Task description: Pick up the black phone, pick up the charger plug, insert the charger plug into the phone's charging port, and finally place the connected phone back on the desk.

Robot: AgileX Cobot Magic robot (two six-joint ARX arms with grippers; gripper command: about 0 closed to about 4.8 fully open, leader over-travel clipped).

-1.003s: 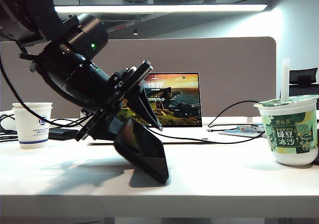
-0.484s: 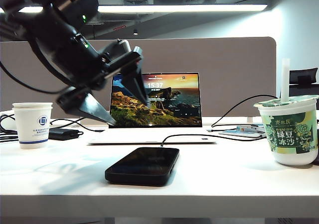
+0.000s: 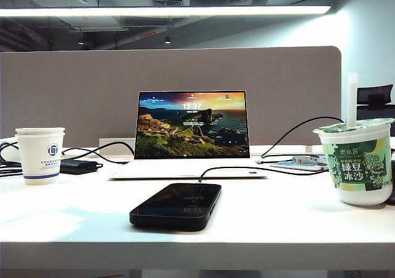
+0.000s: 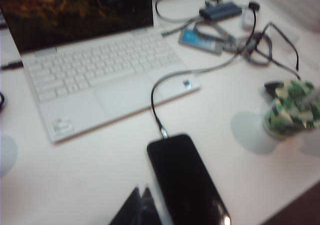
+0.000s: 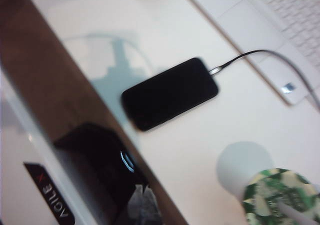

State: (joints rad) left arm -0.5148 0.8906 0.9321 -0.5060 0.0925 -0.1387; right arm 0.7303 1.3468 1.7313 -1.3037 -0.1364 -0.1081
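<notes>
On white desk, glossy black phone

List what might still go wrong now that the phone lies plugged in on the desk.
1. The thin black cable loops across the white laptop; a snag could tug the flat black phone.
2. The phone lies near the white desk's front edge, so a pull might slide it off.
3. The shut left gripper hangs high above the desk; the shut right gripper is off the desk.
</notes>
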